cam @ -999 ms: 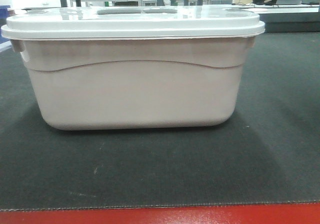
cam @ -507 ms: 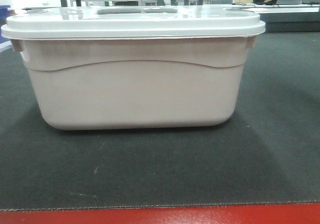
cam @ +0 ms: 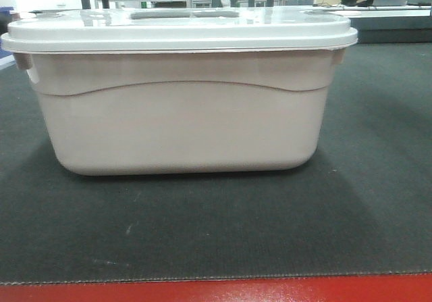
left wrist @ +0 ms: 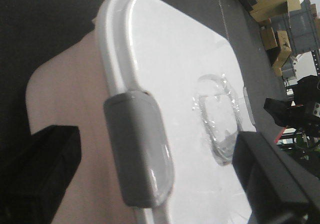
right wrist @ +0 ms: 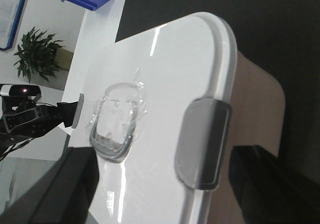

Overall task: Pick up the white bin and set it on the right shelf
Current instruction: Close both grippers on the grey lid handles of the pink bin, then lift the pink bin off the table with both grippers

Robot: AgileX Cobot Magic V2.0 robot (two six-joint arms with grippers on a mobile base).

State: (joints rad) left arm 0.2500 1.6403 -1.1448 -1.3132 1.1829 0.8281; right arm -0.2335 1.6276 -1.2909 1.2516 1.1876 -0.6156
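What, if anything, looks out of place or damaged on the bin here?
Nothing serious: the white bin sits level on the mat, lid seated. Only oddity: what looks like crinkled clear film stuck on that lid.

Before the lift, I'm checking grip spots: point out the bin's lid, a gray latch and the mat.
bin lid [cam: 283, 21], front view, glossy top surface.
gray latch [right wrist: 202, 144], right wrist view, middle of the clip.
dark mat [cam: 216, 228], front view, bare foreground patch.
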